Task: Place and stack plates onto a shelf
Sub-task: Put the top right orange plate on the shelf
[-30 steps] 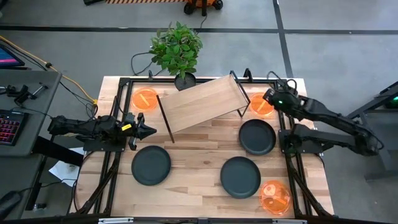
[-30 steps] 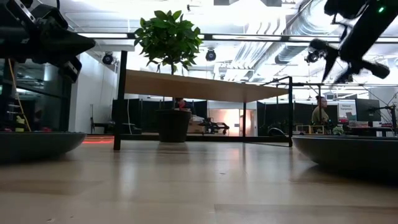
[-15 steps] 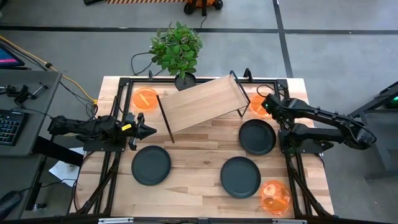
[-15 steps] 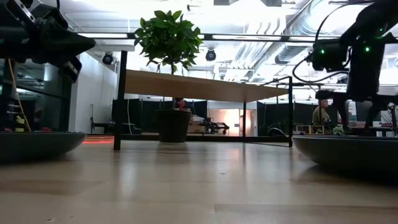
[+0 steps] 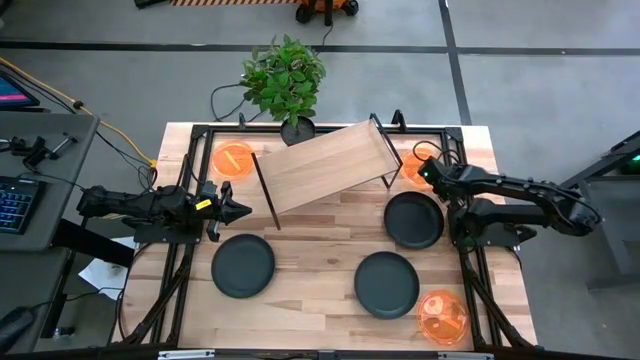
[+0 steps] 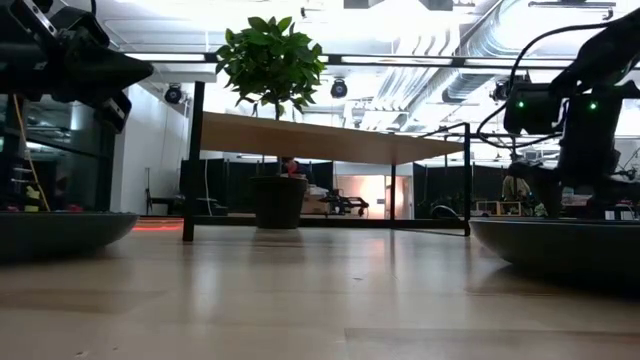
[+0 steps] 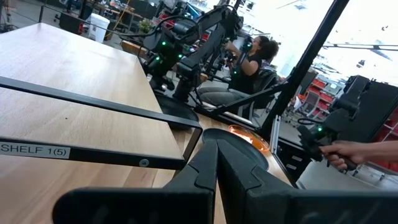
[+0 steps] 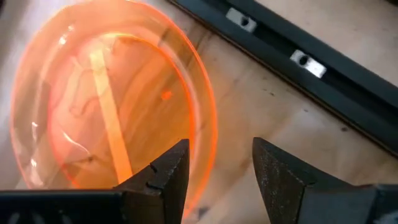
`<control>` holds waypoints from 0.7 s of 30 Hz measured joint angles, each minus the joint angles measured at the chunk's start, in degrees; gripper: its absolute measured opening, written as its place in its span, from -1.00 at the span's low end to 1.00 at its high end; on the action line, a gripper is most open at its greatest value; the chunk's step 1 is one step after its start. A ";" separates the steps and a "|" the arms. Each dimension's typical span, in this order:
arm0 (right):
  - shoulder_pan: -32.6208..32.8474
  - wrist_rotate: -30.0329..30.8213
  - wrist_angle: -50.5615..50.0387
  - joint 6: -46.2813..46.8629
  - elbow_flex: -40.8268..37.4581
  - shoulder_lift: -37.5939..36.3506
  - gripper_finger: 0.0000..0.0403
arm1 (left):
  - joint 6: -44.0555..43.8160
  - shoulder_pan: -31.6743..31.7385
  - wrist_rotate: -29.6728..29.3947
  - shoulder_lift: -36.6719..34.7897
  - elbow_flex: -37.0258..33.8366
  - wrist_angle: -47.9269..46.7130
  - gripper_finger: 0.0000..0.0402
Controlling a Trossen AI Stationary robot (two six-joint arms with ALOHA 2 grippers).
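Grey floor with dark seams, potted plant, bright ceiling ductwork, seated person

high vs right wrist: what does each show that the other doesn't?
High only: the whole layout, the shelf, three dark plates and the left end effector shut at the left side.

Right wrist only: the right end effector open, one finger over the rim of an orange plate with a pale streak.

Both: that orange plate at the table's far right corner, right arm over it.
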 joint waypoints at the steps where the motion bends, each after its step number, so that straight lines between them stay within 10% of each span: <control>1: 0.00 0.40 0.93 -0.20 -0.23 0.04 -0.23 | 0.00 -0.01 -0.01 0.00 -0.02 0.00 -1.00; 21: 0.04 3.06 6.73 1.24 -4.91 -3.05 -0.97 | 0.00 -0.01 -0.02 0.00 -0.02 0.01 -1.00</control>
